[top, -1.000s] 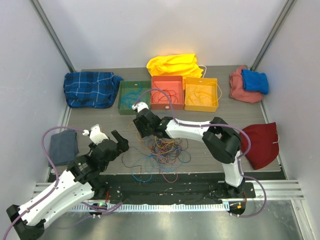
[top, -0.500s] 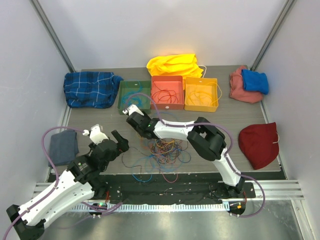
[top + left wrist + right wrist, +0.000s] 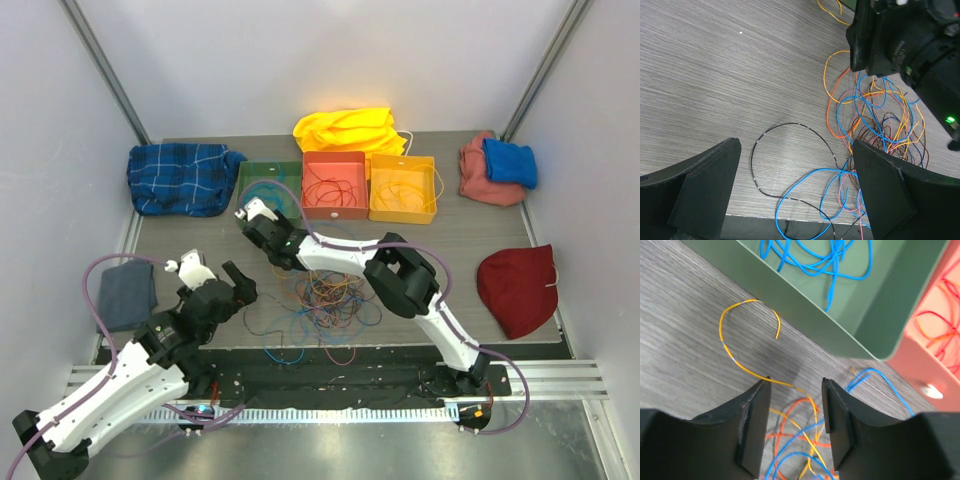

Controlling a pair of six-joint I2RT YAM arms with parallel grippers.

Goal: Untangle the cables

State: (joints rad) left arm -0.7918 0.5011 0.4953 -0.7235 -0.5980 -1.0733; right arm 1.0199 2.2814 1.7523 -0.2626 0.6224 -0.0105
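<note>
Your left gripper (image 3: 797, 186) hangs released, jaws wide, at 9 o'clock of the cables (image 3: 325, 300) heaped mid-table. Your right gripper (image 3: 795, 390) is parted too, clamping nothing, above a yellow wire (image 3: 735, 360) at the heap's 11 o'clock, beside the green tray (image 3: 840, 315).

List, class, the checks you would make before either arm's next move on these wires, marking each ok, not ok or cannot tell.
1. Left gripper open and empty: ok.
2. Right gripper open: ok.
3. Yellow wire crosses the gap between the right jaws: ok.
4. Yellow wire free of the tangle: not ok, it runs into it.
5. Right gripper low enough to pinch the wire: cannot tell.
6. Arms apart from each other: ok.
</note>
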